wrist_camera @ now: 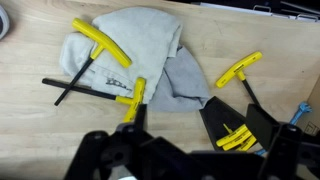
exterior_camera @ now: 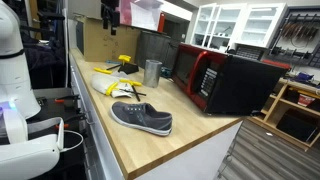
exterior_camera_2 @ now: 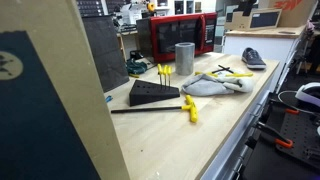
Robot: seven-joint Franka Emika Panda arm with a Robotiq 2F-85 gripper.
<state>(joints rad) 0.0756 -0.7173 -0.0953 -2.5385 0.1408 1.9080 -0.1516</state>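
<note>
My gripper [wrist_camera: 190, 158] hangs wide open, holding nothing, over the crumpled grey cloth [wrist_camera: 150, 50]; a yellow-handled T-shaped hex key [wrist_camera: 100, 42] lies across the cloth's left side.

Bench below me: a pale wooden countertop [exterior_camera: 195, 140], long and narrow. Directly on it I note a crumpled grey cloth [wrist_camera: 140, 50] with yellow T-handle keys [wrist_camera: 100, 42] lying on and beside it, a black key stand [exterior_camera_2: 153, 93] near the cloth, one loose key [exterior_camera_2: 188, 108] in front of that stand, and a metal cup [exterior_camera_2: 184, 58] upright near a red-and-black microwave [exterior_camera: 225, 80]. A grey shoe [exterior_camera: 141, 118] sits sole down, apart from the rest, toward the counter's end.
</note>
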